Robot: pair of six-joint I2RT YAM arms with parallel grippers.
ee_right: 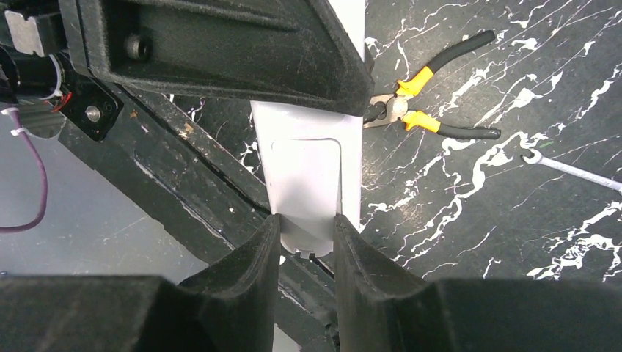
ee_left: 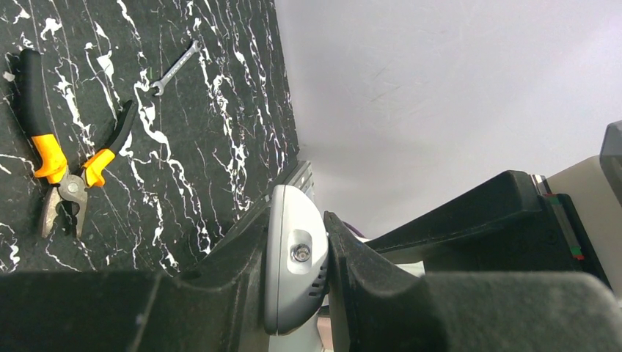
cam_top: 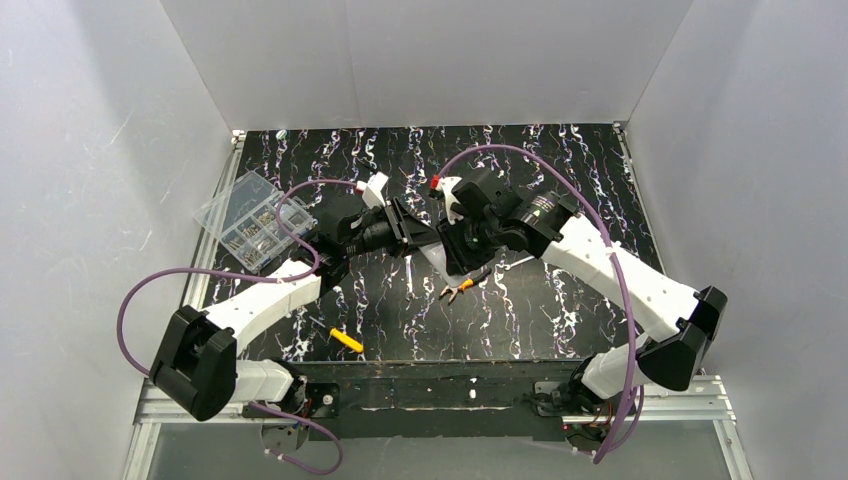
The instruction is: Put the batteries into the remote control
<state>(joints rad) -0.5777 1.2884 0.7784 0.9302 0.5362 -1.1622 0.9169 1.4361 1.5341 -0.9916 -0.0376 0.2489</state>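
Black, white-veined table. Over its middle, the smooth white oblong remote is clamped at both ends: left gripper closed on one, right gripper on the other. Orange-sleeved pliers and a slim steel wrench lie nearby.

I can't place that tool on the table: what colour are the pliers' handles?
Black, with orange-yellow near the head; the pliers show best in the left wrist view.

The remote is a white oblong held clear of the table. One end is pinched by the right gripper, and the left gripper clamps it farther along. The face in the right wrist view shows a rounded rectangular panel outline.
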